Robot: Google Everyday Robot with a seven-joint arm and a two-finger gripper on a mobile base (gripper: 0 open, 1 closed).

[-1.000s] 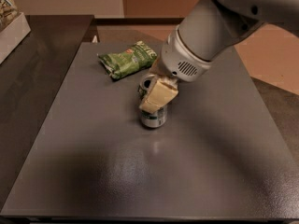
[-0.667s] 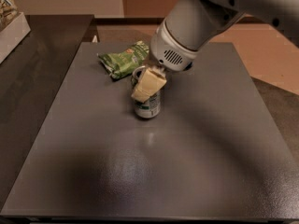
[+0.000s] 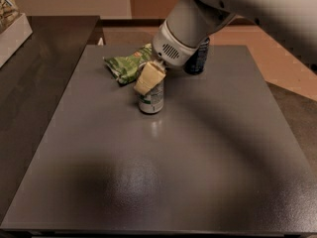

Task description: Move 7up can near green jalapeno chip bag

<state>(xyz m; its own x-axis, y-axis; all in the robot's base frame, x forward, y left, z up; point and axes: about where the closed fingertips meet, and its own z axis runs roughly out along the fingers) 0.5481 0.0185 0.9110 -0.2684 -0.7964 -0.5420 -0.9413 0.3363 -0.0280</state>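
The silver 7up can (image 3: 152, 97) with green markings stands upright on the grey table (image 3: 198, 157), just in front of and to the right of the green jalapeno chip bag (image 3: 128, 65). My gripper (image 3: 149, 78) is over the can's top, its cream finger (image 3: 147, 79) against the can's upper left side, shut on the can. The can's top is hidden by the gripper. The chip bag lies flat at the back left of the table, close to the can.
A dark blue can (image 3: 196, 59) stands at the back, partly hidden behind my arm (image 3: 188, 31). A darker counter (image 3: 34, 68) runs along the left, with a white box (image 3: 11, 31) at its far left. Brown floor lies to the right.
My gripper has carried the 7up can left and back toward the chip bag. The dark blue can has come into view behind the arm.
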